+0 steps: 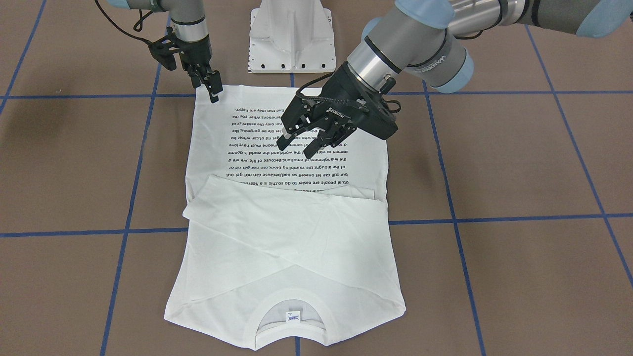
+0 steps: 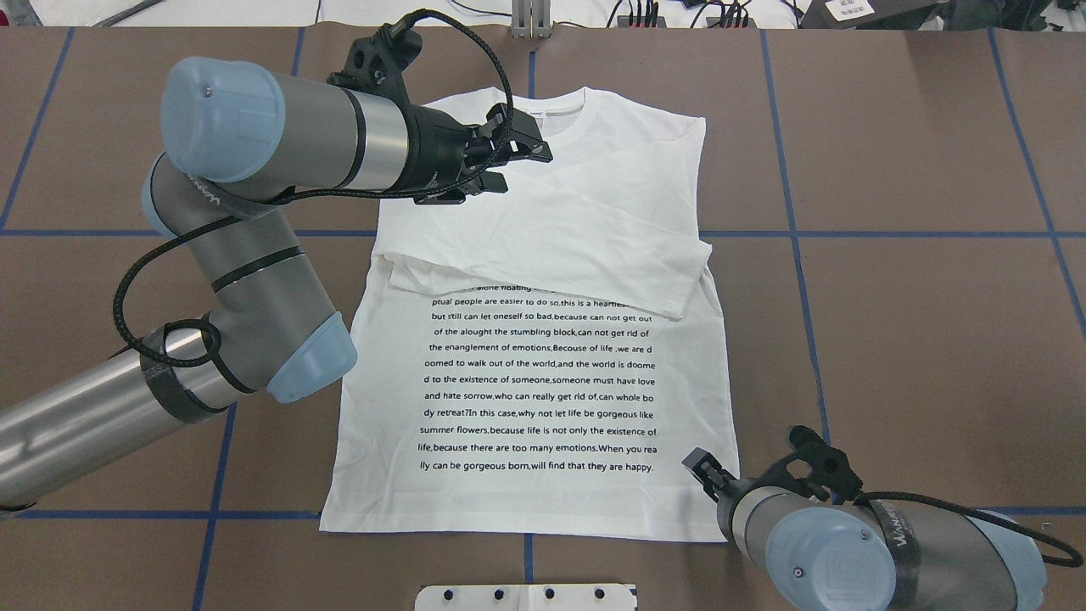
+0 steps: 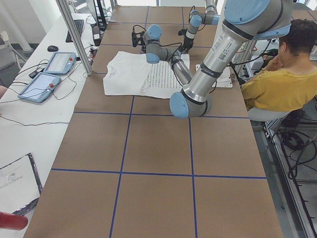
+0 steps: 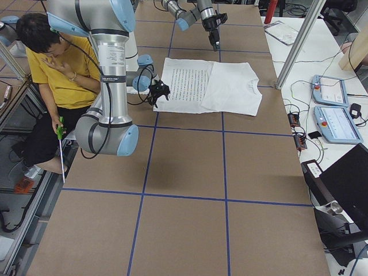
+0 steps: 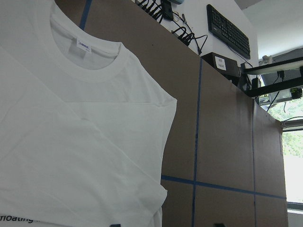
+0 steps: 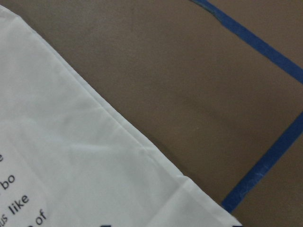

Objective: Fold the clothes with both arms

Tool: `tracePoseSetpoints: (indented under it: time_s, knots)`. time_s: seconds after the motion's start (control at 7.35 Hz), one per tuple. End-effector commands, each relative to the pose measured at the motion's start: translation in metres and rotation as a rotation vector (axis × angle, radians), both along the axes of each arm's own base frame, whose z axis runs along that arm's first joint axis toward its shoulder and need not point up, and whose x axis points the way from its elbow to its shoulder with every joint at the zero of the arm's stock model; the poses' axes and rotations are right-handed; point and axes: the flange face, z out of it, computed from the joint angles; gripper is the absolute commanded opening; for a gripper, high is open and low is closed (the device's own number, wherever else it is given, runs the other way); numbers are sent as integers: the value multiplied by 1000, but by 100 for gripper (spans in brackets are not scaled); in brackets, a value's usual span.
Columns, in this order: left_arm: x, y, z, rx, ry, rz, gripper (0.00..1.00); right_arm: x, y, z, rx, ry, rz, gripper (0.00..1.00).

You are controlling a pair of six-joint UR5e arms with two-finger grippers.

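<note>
The white long-sleeved T-shirt (image 1: 296, 247) (image 2: 543, 255) lies flat on the brown table, print side up. Both sleeves are folded across the chest, covering the top lines of the black text block (image 2: 539, 382). The ribbed collar (image 1: 292, 296) with its neck label (image 5: 83, 46) is at the end far from the robot. My left gripper (image 1: 296, 148) (image 2: 519, 165) hangs open and empty, well above the folded sleeves near the collar. My right gripper (image 1: 213, 94) (image 2: 700, 467) is low at the hem corner (image 6: 189, 189), open, holding nothing.
The white pedestal base (image 1: 292, 44) stands just behind the hem. Blue tape lines (image 1: 494, 217) cross the brown table. A seated person in yellow (image 3: 277, 84) is beside the robot. Tablets (image 4: 333, 92) and cables lie on the side bench beyond the collar end.
</note>
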Motion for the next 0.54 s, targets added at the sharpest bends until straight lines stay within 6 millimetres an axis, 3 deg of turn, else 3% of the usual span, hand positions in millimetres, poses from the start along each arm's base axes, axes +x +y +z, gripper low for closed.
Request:
tracePoseSetpoints:
  time_s: [0.0,0.41]
  knots:
    - [0,0,1,0,-1,-5,72,-4,12,4,-29,4,-41,77]
    - [-1,0,8,-8,-9,-7,72,1,15,12,-45,19,-45,71]
